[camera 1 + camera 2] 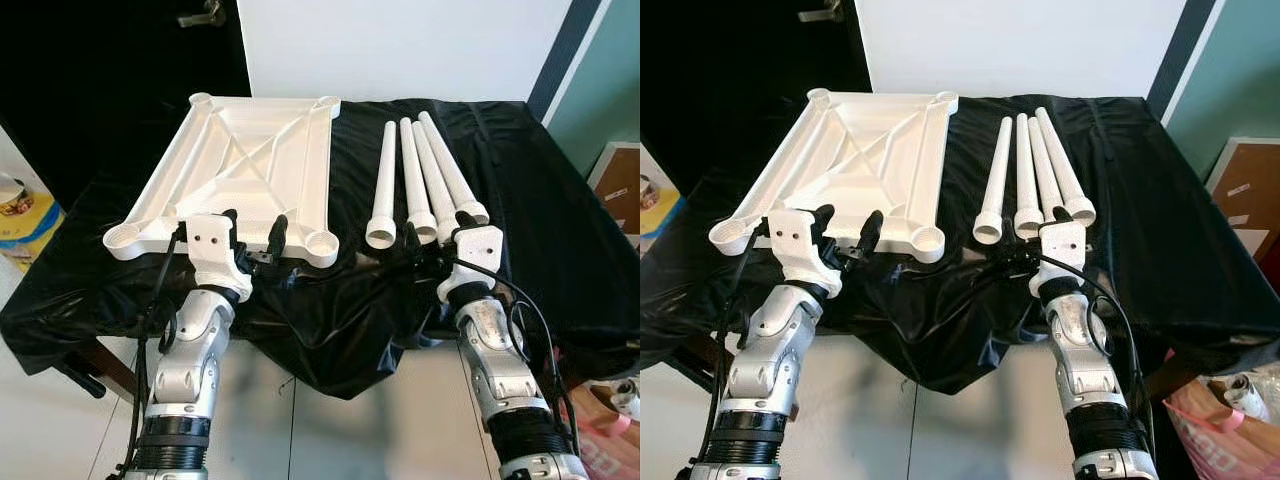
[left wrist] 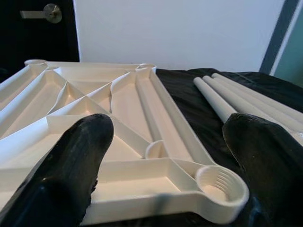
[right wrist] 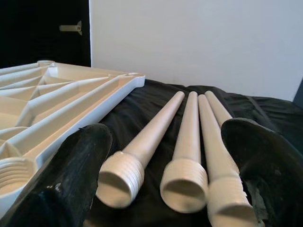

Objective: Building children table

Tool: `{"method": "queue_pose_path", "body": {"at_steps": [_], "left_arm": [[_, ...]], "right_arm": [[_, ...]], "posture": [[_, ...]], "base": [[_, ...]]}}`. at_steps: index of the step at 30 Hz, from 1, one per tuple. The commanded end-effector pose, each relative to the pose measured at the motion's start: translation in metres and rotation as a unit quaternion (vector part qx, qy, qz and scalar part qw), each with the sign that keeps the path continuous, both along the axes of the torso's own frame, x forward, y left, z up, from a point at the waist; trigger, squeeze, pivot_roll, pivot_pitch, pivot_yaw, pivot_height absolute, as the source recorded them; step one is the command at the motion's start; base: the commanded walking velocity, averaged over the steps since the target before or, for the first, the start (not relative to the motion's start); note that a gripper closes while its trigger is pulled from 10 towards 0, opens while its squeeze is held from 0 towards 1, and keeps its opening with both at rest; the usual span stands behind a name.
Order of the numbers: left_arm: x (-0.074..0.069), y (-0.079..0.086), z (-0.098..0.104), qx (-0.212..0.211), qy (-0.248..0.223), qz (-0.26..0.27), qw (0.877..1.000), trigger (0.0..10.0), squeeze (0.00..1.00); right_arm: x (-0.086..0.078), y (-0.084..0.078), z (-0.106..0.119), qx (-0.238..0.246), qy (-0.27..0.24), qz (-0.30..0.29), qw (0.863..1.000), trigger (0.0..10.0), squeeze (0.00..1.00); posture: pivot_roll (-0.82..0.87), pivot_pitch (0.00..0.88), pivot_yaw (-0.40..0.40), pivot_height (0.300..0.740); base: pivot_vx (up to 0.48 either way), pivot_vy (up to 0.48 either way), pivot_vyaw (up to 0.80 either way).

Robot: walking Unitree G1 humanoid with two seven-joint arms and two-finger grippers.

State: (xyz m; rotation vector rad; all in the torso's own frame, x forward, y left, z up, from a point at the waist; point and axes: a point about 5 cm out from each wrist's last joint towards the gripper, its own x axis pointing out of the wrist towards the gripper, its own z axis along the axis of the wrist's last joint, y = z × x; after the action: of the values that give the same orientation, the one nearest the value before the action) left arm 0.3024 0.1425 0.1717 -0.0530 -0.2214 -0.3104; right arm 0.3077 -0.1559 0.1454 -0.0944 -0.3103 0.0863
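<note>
Now my two grippers are above the black cloth [image 1: 560,240], both wide open and holding nothing. My left gripper [image 1: 254,236] stands just before the near edge of the white tabletop [image 1: 250,160], which lies upside down with its ribs up, and its near right corner socket [image 2: 221,182] sits between my fingers in the left wrist view. My right gripper [image 1: 1032,240] points at the threaded ends of the four white legs [image 1: 420,180], which lie side by side on the cloth, to the right of the tabletop.

I think no leg is screwed in yet, so the work is at its beginning.

Some things can go wrong from here. The legs are round and lie close to each other, so if I close on one I may push its neighbours and they can roll away. The cloth looks smooth and wrinkled, so the tabletop could slide when I press on it. Also the thread may go in crooked if I hold the leg tilted over the socket.
</note>
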Motion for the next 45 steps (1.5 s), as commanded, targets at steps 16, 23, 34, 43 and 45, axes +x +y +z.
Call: {"method": "queue_pose_path", "body": {"at_steps": [16, 23, 34, 43, 45], "left_arm": [[-0.001, 0.0051, -0.0013, -0.005, 0.0, 0.037, 0.999, 10.0, 0.0], [-0.0002, 0.0045, -0.0015, -0.009, -0.001, 0.044, 0.999, 10.0, 0.0], [-0.0005, 0.005, -0.0016, -0.017, 0.002, 0.042, 0.999, 10.0, 0.0], [-0.0014, 0.0059, -0.0036, -0.022, 0.014, 0.038, 0.999, 10.0, 0.0], [-0.0014, 0.0059, -0.0041, -0.02, 0.016, 0.038, 0.999, 10.0, 0.0]], "right_arm": [[0.0006, 0.0001, -0.0027, -0.008, 0.004, 0.004, 1.0, 10.0, 0.0], [0.0017, -0.0002, -0.002, -0.01, 0.002, 0.004, 1.0, 10.0, 0.0], [0.0021, 0.001, -0.0022, -0.007, 0.003, 0.003, 1.0, 10.0, 0.0], [0.0008, 0.0017, -0.0044, -0.003, 0.006, -0.002, 1.0, 10.0, 0.0], [0.0009, 0.001, -0.0053, -0.003, 0.007, -0.006, 1.0, 10.0, 0.0]], "posture": [[0.01, 0.0, -0.03, 0.74], [0.01, 0.0, -0.03, 0.74], [0.01, 0.0, -0.026, 0.74], [0.01, 0.0, -0.013, 0.74], [0.01, 0.0, -0.012, 0.74]], "base": [[0.276, 0.0, 0.0], [0.0, 0.0, 0.0], [0.0, 0.0, 0.0], [0.0, 0.165, 0.0], [0.0, 0.382, 0.0]]}}
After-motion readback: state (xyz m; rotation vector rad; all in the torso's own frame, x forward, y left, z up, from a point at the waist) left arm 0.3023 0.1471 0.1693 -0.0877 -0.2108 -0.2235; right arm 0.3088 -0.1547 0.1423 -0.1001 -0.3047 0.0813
